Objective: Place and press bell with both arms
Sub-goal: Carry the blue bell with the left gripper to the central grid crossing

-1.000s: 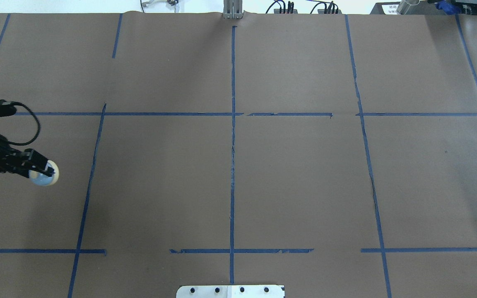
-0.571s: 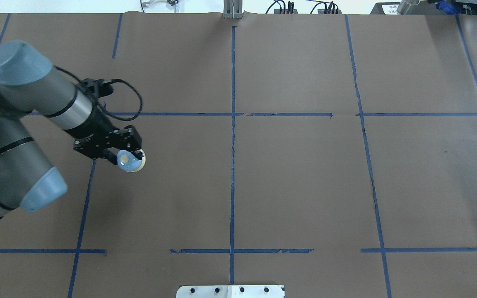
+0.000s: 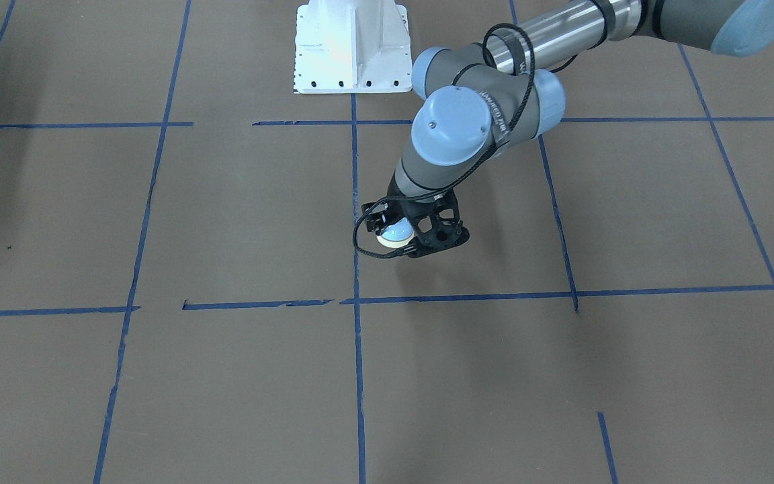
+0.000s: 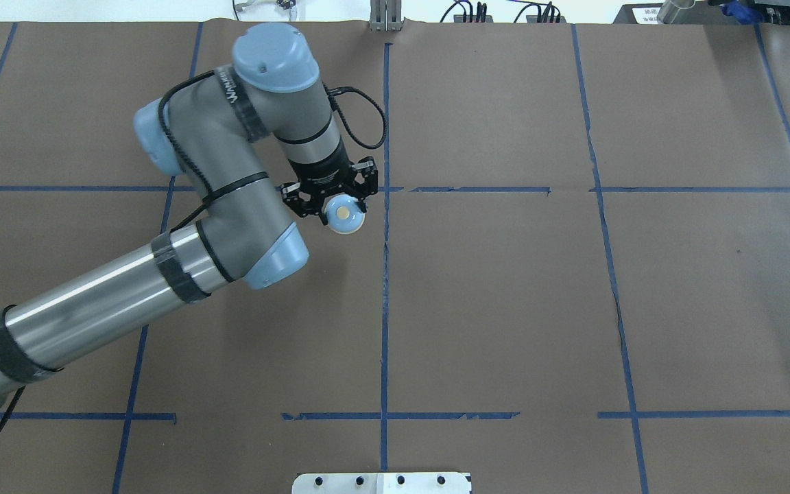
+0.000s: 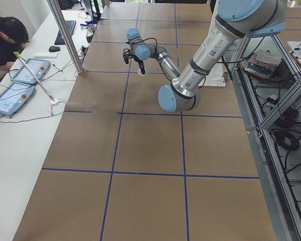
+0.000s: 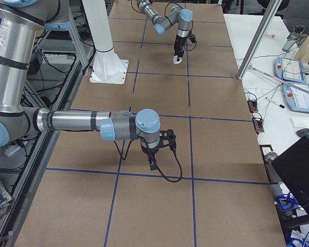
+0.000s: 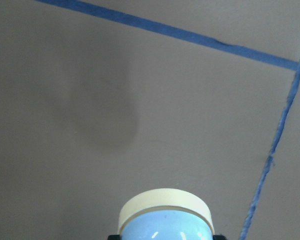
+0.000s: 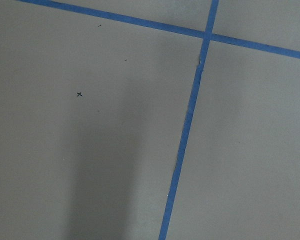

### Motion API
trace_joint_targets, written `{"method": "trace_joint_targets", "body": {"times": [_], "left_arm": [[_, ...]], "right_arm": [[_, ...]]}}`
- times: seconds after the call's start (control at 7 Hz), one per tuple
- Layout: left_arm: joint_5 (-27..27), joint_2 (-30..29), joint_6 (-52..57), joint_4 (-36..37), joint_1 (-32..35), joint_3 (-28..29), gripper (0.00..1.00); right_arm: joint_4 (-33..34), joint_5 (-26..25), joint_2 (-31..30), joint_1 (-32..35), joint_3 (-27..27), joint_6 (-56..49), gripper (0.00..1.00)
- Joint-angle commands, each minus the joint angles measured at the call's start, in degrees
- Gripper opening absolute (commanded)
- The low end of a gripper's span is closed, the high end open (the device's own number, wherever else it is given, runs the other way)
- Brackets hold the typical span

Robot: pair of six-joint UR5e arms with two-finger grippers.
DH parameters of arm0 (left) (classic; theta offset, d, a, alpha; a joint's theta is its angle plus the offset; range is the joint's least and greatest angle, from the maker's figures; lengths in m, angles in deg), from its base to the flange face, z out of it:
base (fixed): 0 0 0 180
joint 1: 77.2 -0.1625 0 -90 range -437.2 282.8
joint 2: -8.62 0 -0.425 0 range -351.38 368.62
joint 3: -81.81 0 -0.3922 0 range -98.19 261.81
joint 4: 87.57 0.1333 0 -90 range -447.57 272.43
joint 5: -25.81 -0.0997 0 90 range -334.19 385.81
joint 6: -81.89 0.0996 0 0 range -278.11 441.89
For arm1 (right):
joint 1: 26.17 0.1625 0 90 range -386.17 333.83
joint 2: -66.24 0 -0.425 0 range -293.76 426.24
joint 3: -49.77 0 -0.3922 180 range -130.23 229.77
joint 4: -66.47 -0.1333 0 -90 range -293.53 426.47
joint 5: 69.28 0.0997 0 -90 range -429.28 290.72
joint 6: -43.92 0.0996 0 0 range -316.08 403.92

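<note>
The bell (image 4: 345, 214) is a small light-blue dome with a cream base and a cream button. My left gripper (image 4: 337, 204) is shut on the bell and holds it a little above the brown table, just left of the centre tape line. The bell also shows in the front-facing view (image 3: 397, 232) between the black fingers, and low in the left wrist view (image 7: 165, 215). My right gripper (image 6: 152, 163) shows only in the exterior right view, low over the table, far from the bell. It is open.
Blue tape lines (image 4: 385, 274) divide the brown paper into squares. The white pedestal (image 3: 350, 47) stands at the robot's side. A metal post (image 5: 65, 35), tablets and a person (image 5: 5, 37) are along the far table edge.
My left arm has swept from the table's left edge toward the centre, carrying the bell along. The bell now hangs near the centre tape line.
</note>
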State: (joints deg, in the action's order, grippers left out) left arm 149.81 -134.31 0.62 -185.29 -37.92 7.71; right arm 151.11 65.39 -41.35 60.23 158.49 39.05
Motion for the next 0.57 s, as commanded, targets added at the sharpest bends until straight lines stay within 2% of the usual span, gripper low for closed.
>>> {"method": "trace_joint_targets", "body": {"times": [0.0, 0.14, 0.29, 0.43], "left_arm": [[-2.01, -9.44, -4.14, -13.92, -0.08, 19.78, 0.09], [-2.18, -9.39, -4.16, -14.77, -0.08, 20.56, 0.31], [-2.19, -9.3, -3.37, -14.69, -0.08, 20.65, 0.88], [-2.19, -9.3, -2.84, -14.69, -0.08, 20.57, 1.0]], "right_arm": [[0.0, 0.06, 0.0, 0.0, 0.0, 0.03, 1.0], [0.0, 0.06, 0.0, 0.0, 0.0, 0.03, 1.0], [0.0, 0.06, 0.0, 0.0, 0.0, 0.03, 1.0], [0.09, 0.06, 0.0, 0.0, 0.0, 0.03, 1.0]]}}
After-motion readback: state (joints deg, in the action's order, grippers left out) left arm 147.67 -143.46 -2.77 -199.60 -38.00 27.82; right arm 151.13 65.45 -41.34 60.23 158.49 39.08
